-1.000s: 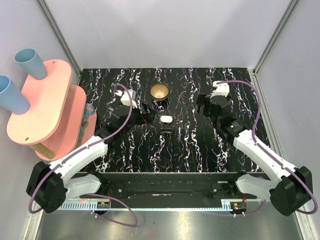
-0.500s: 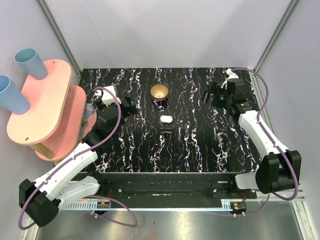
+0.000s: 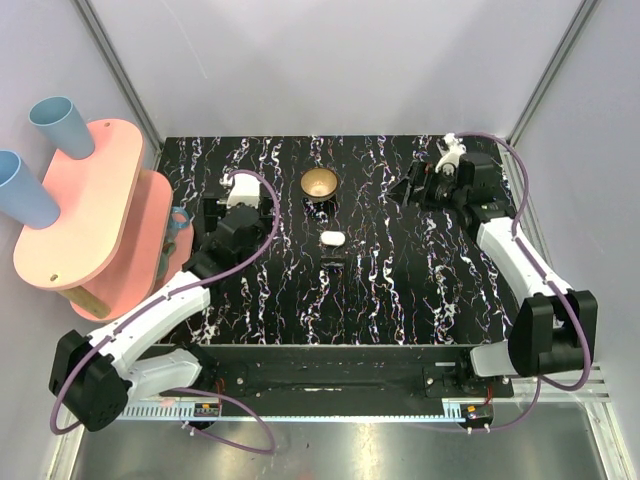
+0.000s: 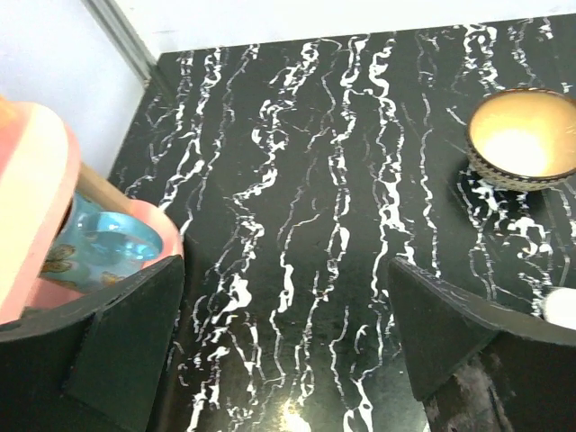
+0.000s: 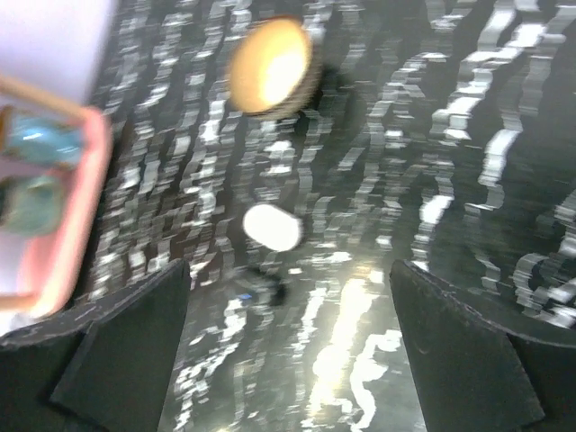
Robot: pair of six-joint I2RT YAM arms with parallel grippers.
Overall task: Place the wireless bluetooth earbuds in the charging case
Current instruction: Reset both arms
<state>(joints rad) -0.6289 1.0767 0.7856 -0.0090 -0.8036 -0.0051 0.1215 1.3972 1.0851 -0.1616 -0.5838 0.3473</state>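
Note:
The charging case [image 3: 333, 238], a white oval pod, lies mid-table; it also shows in the right wrist view [image 5: 272, 227] and at the left wrist view's right edge [image 4: 565, 308]. I cannot make out the earbuds; the brass bowl [image 3: 319, 184] glares bright inside [image 4: 522, 144]. My left gripper [image 3: 240, 207] hovers left of the case and bowl, open and empty [image 4: 283, 274] over bare tabletop. My right gripper [image 3: 414, 186] is at the far right, pointing left toward the bowl and case, open and empty [image 5: 288, 270]. That view is blurred.
A small dark object [image 3: 333, 264] lies just in front of the case [image 5: 273, 286]. A pink two-tier shelf [image 3: 90, 215] with two blue cups [image 3: 60, 125] stands at the left edge, a teal item [image 4: 99, 247] under it. Enclosure walls surround the table.
My left gripper drew back leftward from beside the case, then swung partly back. My right gripper stayed at the far right and turned to face left. Both stayed open.

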